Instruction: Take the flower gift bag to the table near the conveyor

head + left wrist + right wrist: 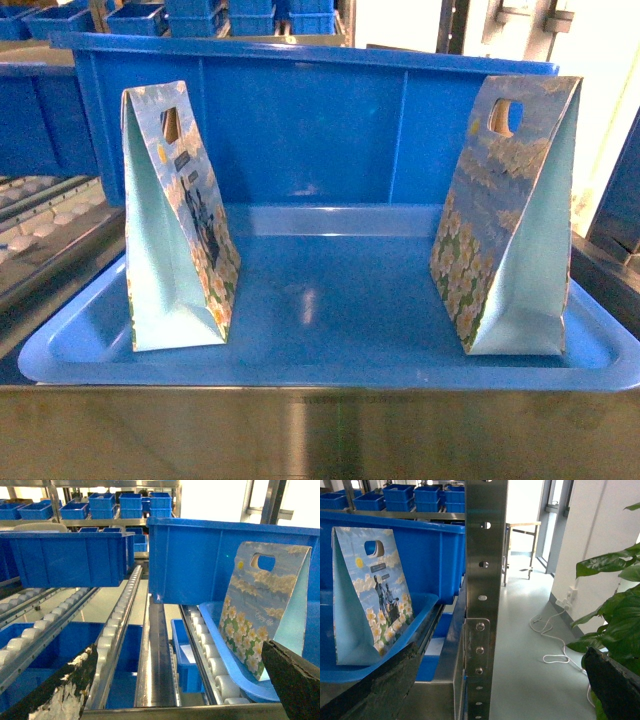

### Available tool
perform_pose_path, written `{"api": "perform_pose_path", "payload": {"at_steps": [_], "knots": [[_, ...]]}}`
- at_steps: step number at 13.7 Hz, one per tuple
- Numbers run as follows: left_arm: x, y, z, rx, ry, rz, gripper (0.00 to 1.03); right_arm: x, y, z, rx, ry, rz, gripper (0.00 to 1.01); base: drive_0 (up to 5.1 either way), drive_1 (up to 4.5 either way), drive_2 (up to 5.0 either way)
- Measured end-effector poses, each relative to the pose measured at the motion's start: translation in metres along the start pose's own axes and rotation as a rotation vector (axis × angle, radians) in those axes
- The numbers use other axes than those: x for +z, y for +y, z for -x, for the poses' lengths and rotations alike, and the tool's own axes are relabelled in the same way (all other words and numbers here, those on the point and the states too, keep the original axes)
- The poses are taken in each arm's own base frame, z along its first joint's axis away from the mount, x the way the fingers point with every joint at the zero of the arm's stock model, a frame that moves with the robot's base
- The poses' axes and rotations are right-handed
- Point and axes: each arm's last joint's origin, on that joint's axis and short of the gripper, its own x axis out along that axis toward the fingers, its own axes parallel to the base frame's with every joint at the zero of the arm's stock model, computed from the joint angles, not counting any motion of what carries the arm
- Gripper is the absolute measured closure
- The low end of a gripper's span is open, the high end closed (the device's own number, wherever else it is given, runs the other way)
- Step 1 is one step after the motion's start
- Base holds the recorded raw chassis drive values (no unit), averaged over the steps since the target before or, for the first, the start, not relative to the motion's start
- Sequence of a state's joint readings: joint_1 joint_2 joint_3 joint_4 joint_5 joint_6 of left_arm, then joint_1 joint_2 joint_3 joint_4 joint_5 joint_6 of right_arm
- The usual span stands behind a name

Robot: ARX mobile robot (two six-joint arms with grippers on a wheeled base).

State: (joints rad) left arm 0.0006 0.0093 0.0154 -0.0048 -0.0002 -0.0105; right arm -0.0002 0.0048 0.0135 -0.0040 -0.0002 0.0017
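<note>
**Bag handling and grasp points**

Bags: two flower gift bags stand upright in a shallow blue tray (pixel 330 375) on the conveyor (pixel 117 625). The left bag (pixel 175 215) and the right bag (pixel 505 215) sit well apart at opposite ends of the tray. The task does not say which one to move; both carry a flower print.

Handling, as a judgement:
- Printed paper or thin card, probably empty, so light.
- Walls are stiff in the flat panels but crease under a hard pinch.
- The wedge shape, wide at the base and narrow at the top, tips easily if pushed from the side.
- The best hold is the flattened top edge at the die-cut handle hole (pixel 505 117), pinched across its thickness and lifted straight up over the tray lip.

End effectors: dark finger edges show at the bottom corners of each wrist view, the left end effector (pixel 175 680) and the right end effector (pixel 495 680). Both stand spread apart, empty, and clear of the bags.

Surface and room: the tray is glossy and likely slippery, so a bag may slide before it lifts. A deep blue bin (pixel 300 120) stands directly behind the tray. A steel post (pixel 485 580) flanks the right side. The bench is in view in the background of the right wrist view.
</note>
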Motion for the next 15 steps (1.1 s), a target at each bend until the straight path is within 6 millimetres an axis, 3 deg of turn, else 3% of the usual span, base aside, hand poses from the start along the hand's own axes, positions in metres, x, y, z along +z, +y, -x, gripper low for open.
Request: {"api": "perform_pose_path", "payload": {"at_steps": [12,15], "knots": [[0.0,0.0,0.0,0.0,0.0,0.0,0.05,0.0,0.0,0.0,0.0,0.0,0.0,0.03,0.0,0.0,0.0],[0.005,-0.002,-0.0007,-0.023,-0.048,0.0,0.05,0.0032,0.0096,-0.0031,0.056,-0.023,0.011,0.03,0.0,0.0,0.0]]}}
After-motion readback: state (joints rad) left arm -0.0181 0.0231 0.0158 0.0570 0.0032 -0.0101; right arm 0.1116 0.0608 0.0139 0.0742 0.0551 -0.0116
